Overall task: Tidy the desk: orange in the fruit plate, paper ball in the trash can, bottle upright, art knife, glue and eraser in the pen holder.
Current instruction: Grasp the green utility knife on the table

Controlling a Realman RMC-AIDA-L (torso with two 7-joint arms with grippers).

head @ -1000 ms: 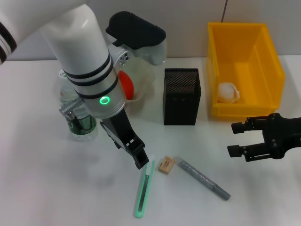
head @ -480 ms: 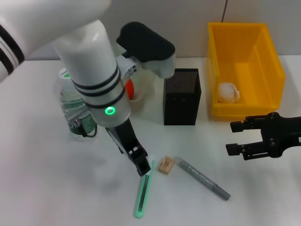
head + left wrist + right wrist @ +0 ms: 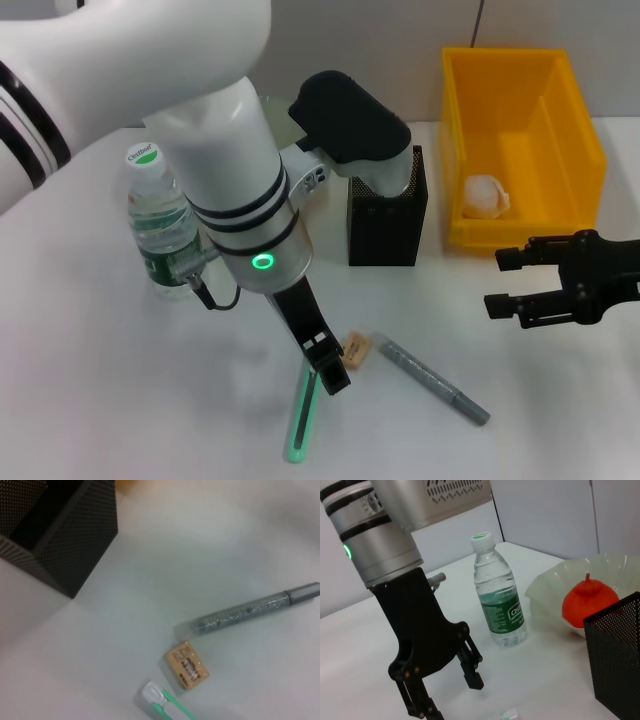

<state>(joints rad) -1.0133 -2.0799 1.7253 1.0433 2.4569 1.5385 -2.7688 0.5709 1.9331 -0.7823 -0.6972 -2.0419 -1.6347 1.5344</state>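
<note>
My left gripper [image 3: 330, 378] hangs open just above the upper end of the green art knife [image 3: 303, 415], with the tan eraser [image 3: 355, 348] beside it. It also shows open in the right wrist view [image 3: 452, 695]. The grey glue pen [image 3: 432, 378] lies to the right. The black mesh pen holder [image 3: 387, 215] stands behind. The bottle [image 3: 160, 225] stands upright. The paper ball [image 3: 486, 195] lies in the yellow bin [image 3: 575, 130]. The orange [image 3: 587, 602] sits in the translucent plate [image 3: 555, 580]; my left arm hides both in the head view. My right gripper [image 3: 510, 283] is open and empty.
The left wrist view shows the pen holder [image 3: 60, 530], glue pen [image 3: 255, 610], eraser [image 3: 187, 665] and the knife tip [image 3: 160, 700] on the white desk. My left arm's bulk covers the desk's back left.
My left arm has swung right and toward the front, bringing its gripper over the knife's upper end and uncovering the bottle. The right gripper has barely moved.
</note>
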